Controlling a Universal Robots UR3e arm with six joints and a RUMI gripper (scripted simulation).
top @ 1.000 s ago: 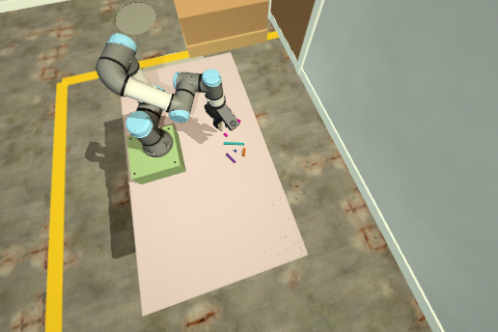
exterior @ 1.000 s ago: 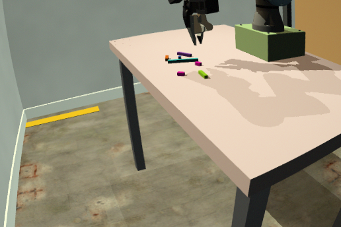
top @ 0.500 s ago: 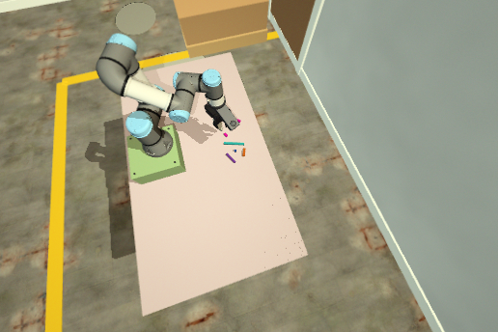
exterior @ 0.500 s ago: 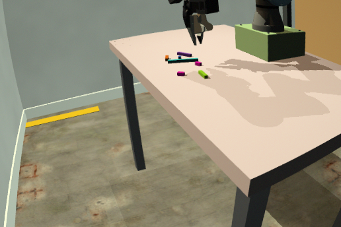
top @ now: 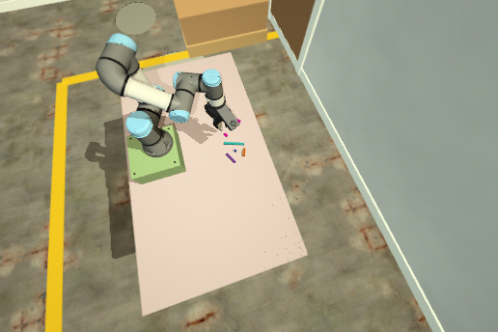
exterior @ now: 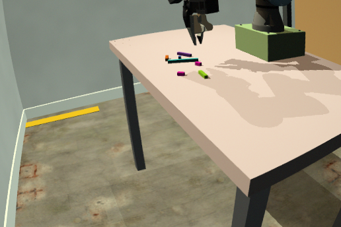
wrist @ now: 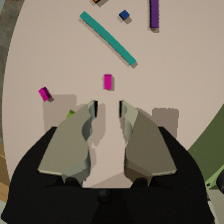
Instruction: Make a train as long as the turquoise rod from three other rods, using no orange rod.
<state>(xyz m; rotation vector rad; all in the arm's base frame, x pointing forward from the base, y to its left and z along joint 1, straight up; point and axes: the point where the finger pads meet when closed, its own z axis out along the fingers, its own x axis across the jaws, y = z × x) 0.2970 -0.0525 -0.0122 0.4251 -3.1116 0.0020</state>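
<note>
Gripper (exterior: pixel 197 41): held above the table (exterior: pixel 231 119), fingers drawn nearly together, nothing grasped.
Turquoise rod (exterior: pixel 182 60): laid flat near the table's far edge.
Purple rod (exterior: pixel 184 54): just behind the turquoise rod, apart from it.
Blue rod (wrist: pixel 124 14): between the turquoise and purple rods.
Orange rod (exterior: pixel 166 57): by the turquoise rod's end.
Magenta rods: one (exterior: pixel 197 63) near the turquoise rod's other end, one (exterior: pixel 180 73) set apart.
Lime rod (exterior: pixel 203 74): beside the second magenta rod, separate.

The pink table (exterior: pixel 231 129) has small rods lying flat on it. Under the claw (exterior: pixel 197 41) lies a magenta rod (exterior: pixel 197 63). Just past it is the long turquoise rod (exterior: pixel 182 60), then a tiny blue rod (exterior: pixel 180 57), a purple rod (exterior: pixel 184 54) and an orange rod (exterior: pixel 166 57). Another magenta rod (exterior: pixel 180 73) and a lime rod (exterior: pixel 203 74) lie off to one side. A green block (exterior: pixel 269 41) sits behind.
</note>
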